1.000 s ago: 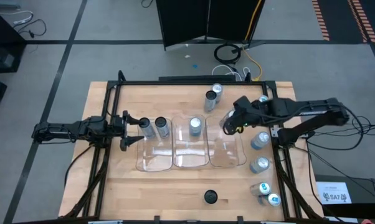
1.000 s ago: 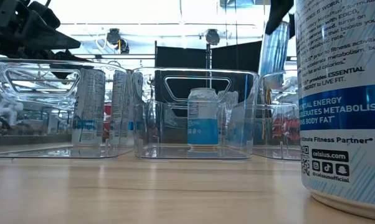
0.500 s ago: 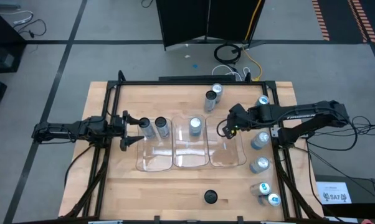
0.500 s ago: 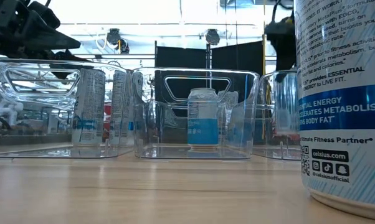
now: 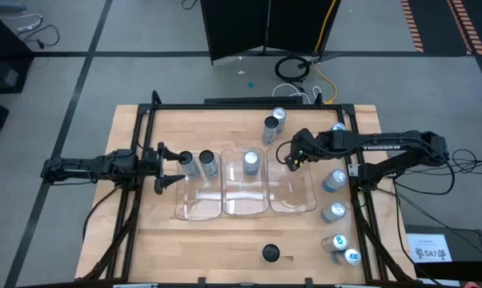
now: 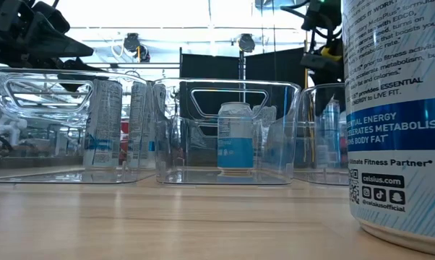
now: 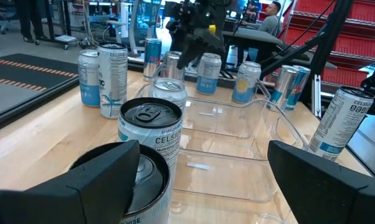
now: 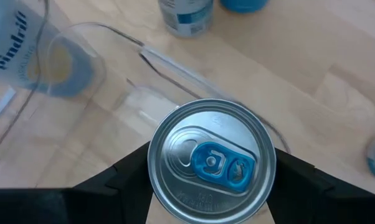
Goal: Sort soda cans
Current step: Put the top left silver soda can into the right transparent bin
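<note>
My right gripper points down over the far end of the right clear tray and is shut on a slim silver soda can with a blue tab. Through the tray's wall the can shows upright inside it. My left gripper waits open by the left tray, just left of two dark-topped cans that stand in it; the nearer can is right before the open fingers. A blue-labelled can stands in the middle tray. My right gripper has the can by its top end, at the rim, pinched between the two fingers that come from above, pointing down. The can is upright inside the right tray. Whether its base rests on the tray floor, I cannot tell.
Two loose cans stand beyond the trays near the far edge. Several more line the table's right edge. A dark-topped can stands near the near edge and fills the low view's right side.
My right gripper has come down with the can from above the right tray into it. The can, tilted a second ago, now stands upright in the tray.
</note>
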You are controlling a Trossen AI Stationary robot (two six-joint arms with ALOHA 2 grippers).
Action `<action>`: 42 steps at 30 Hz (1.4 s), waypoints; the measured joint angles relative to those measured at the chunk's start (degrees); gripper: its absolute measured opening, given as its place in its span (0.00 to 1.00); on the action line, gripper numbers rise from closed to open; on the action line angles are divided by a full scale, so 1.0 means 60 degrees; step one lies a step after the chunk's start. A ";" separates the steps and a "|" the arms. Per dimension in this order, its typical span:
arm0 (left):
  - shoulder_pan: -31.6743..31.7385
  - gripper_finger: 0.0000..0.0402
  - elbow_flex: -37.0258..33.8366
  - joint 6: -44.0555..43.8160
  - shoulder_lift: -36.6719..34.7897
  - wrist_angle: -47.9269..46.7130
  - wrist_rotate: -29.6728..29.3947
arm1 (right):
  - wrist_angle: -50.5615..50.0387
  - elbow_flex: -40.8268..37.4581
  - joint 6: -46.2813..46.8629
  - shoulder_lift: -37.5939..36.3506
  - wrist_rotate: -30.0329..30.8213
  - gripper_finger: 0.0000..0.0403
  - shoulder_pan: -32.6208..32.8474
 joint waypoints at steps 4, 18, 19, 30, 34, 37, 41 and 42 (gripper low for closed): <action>0.0000 0.90 0.0000 -0.0001 0.0000 0.0001 0.0000 | 0.0132 -0.0080 0.0093 -0.0007 0.0090 0.61 0.0010; 0.0000 0.90 0.0000 0.0003 0.0000 -0.0011 0.0000 | 0.0142 -0.0084 0.0285 0.0007 -0.0160 0.68 0.0013; 0.0000 0.90 0.0000 0.0003 0.0000 -0.0011 0.0000 | 0.0142 -0.0084 0.0328 0.0007 -0.0249 0.68 0.0013; -0.0003 0.90 0.0000 -0.0001 0.0000 -0.0014 0.0000 | 0.0042 0.0196 0.0353 0.0007 -0.0486 0.68 0.0013; -0.0001 0.90 0.0000 0.0003 0.0000 -0.0012 0.0000 | -0.0097 0.0552 0.0279 0.0007 -0.0480 0.68 0.0013; -0.0001 0.90 0.0000 0.0001 0.0000 -0.0015 0.0001 | -0.0459 0.0880 0.0272 0.0007 -0.0449 0.68 0.0013; 0.0000 0.90 0.0000 0.0000 0.0000 -0.0015 0.0000 | -0.1096 0.1335 0.0273 0.0007 -0.0434 0.68 0.0013; 0.0000 0.90 0.0000 0.0003 0.0000 -0.0015 0.0000 | -0.1194 0.1444 0.0273 0.0007 -0.0435 0.68 0.0013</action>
